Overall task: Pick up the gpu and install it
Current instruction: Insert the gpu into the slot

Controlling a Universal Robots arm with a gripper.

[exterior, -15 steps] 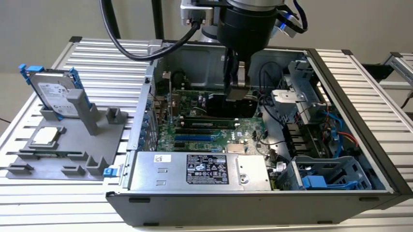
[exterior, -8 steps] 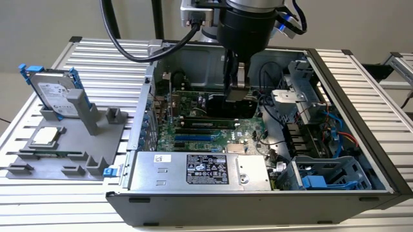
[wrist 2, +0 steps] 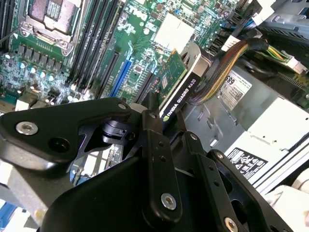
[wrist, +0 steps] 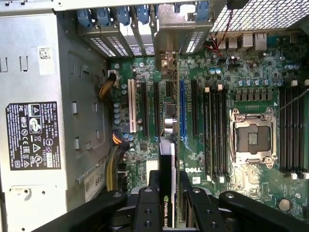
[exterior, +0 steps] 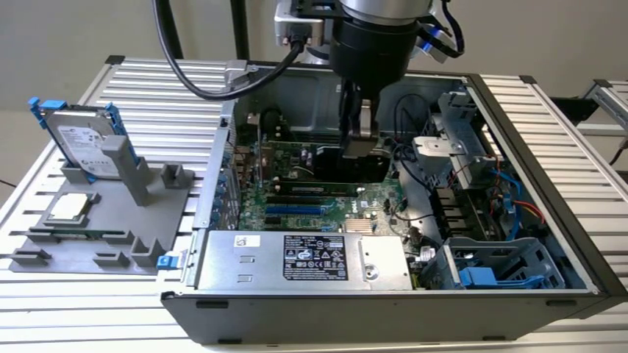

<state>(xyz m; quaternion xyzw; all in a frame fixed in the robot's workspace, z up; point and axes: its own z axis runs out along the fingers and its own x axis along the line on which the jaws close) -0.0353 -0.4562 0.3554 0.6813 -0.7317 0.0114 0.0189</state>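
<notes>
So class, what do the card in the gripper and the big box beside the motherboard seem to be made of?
The gpu: green glossy circuit board with a black, likely plastic, cover. The power supply box: dull grey sheet metal, judging by its stamped slots.

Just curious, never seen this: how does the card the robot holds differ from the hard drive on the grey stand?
The gpu hangs clamped in the gripper inside the open computer case; the hard drive stands outside it, propped upright in a grey holder. The gpu is green and black; the hard drive is silver, blue-framed. Both are flat and rectangular.
</notes>
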